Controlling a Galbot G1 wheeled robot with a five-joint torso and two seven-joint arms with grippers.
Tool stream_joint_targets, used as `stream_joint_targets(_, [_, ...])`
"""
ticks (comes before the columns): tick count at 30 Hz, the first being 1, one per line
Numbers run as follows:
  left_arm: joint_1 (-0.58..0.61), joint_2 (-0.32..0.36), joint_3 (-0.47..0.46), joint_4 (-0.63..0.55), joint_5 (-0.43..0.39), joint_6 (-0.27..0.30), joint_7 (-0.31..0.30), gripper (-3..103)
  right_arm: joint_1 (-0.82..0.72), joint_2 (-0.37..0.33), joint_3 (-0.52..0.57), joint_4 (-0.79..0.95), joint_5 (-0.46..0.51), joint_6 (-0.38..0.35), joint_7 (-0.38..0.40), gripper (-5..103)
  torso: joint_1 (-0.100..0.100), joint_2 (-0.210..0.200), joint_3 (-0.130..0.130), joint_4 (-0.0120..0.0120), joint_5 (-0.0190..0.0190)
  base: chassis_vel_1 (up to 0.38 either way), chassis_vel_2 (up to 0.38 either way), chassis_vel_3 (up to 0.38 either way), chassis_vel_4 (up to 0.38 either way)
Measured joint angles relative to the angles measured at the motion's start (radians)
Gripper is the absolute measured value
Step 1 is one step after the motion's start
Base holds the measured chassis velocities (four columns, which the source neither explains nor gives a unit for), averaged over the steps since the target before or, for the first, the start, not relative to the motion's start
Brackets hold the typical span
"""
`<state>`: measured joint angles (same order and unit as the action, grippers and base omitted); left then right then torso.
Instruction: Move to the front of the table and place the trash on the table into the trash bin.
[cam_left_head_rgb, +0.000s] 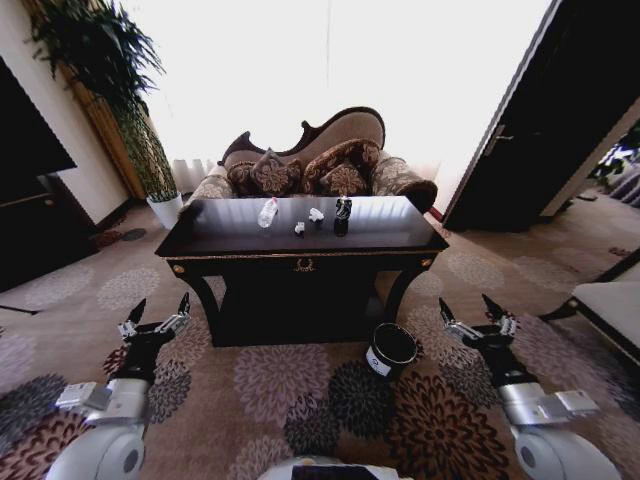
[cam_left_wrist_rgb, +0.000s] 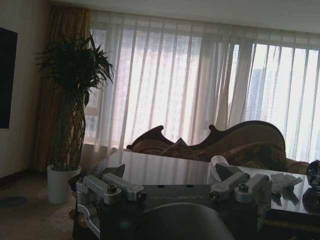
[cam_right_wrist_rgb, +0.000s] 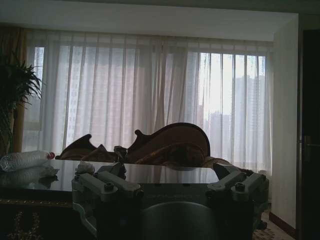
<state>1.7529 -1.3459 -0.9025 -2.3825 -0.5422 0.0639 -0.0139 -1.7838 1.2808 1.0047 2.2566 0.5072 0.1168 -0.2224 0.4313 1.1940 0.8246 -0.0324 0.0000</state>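
Note:
The table (cam_left_head_rgb: 390, 232) stands ahead of me, its glossy black top holding the trash. A clear bottle (cam_left_head_rgb: 268, 212) with a red cap lies toward the left; two white tissue lumps (cam_left_head_rgb: 316, 214) (cam_left_head_rgb: 299, 228) and a dark piece (cam_left_head_rgb: 342, 215) sit mid-top. The black trash bin (cam_left_head_rgb: 390, 350) stands on the carpet by the table's front right leg. My left gripper (cam_left_head_rgb: 157, 320) and right gripper (cam_left_head_rgb: 478, 318) hover low in front of the table, both open and empty. The right wrist view shows the right gripper (cam_right_wrist_rgb: 170, 182) with the bottle (cam_right_wrist_rgb: 25, 160) beyond; the left wrist view shows the left gripper (cam_left_wrist_rgb: 175, 186) and tissue (cam_left_wrist_rgb: 285, 180).
A patterned brown sofa (cam_left_head_rgb: 320, 160) sits right behind the table. A tall plant in a white pot (cam_left_head_rgb: 165, 208) stands at the back left, a dark door (cam_left_head_rgb: 560, 120) at the right, and a low bench (cam_left_head_rgb: 610, 310) at the right edge. Patterned carpet lies between me and the table.

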Motion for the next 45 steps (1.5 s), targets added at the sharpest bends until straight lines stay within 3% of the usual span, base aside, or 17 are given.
stream_joint_targets(17, [-0.006,0.001,0.002,0.002,0.0,0.0,0.001,100,0.003,0.0,-0.002,0.002,0.002,0.007,0.01,100,0.002,-0.001,0.001,0.0003,0.0,-0.28,0.289,0.296,-0.308])
stream_joint_targets(30, [-0.019,0.033,-0.021,-0.023,-0.024,0.008,0.001,100,0.0,0.001,-0.004,0.003,0.006,0.016,0.009,100,-0.002,0.001,-0.001,0.0001,0.0,-0.002,-0.005,-0.009,0.015])
stream_joint_targets(40, [-0.089,0.171,-0.094,-0.071,-0.161,0.094,-0.006,100,0.0,-0.027,-0.007,0.026,0.014,0.014,0.015,100,0.001,0.0,0.0,0.0004,0.0,0.0,0.0,0.0,0.0])
stream_joint_targets(43, [-0.147,0.284,-0.111,-0.061,-0.271,0.128,-0.027,100,-0.007,-0.026,-0.007,0.035,0.012,0.014,0.015,100,0.0,0.0,0.0,0.0,-0.0002,0.0,0.0,0.0,0.0])
stream_joint_targets(45, [-0.158,0.314,-0.113,-0.055,-0.302,0.135,-0.032,100,-0.009,-0.025,-0.007,0.038,0.01,0.015,0.014,100,0.0,0.0,0.0,-0.0001,-0.0002,0.0,0.0,0.0,0.0])
